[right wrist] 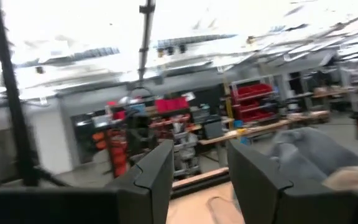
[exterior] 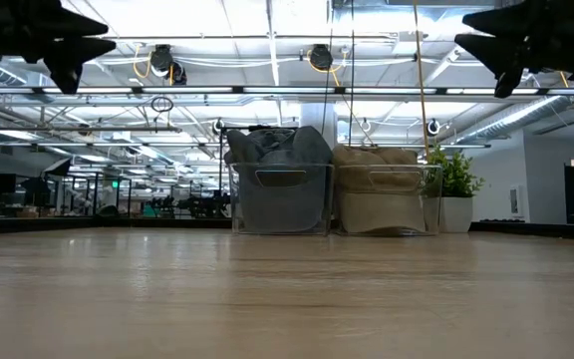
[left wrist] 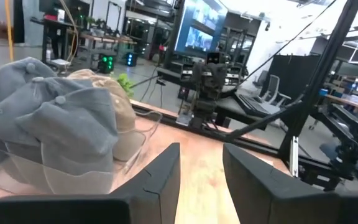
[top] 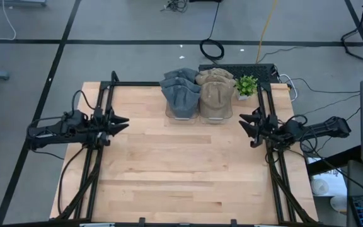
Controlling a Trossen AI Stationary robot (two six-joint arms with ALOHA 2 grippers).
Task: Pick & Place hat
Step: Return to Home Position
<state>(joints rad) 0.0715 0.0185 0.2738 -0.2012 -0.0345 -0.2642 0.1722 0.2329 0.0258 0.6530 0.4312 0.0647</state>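
Grey-blue hats (top: 180,93) are stacked in a clear bin at the table's far edge; tan hats (top: 215,94) sit in a second clear bin beside them on the right. The low view shows the grey stack (exterior: 279,178) and the tan stack (exterior: 377,189) resting in their bins. My left gripper (top: 123,123) hovers open at the table's left side, well above the wood, pointing right. My right gripper (top: 244,123) hovers open at the right side, pointing left. In the left wrist view the grey hats (left wrist: 48,118) lie to the left of the open fingers (left wrist: 166,174).
A small potted plant (top: 246,86) stands right of the tan bin, near the far right corner. The bare wooden tabletop (top: 181,170) stretches between the arms and toward the near edge. Black frame rails (top: 96,170) run along both sides.
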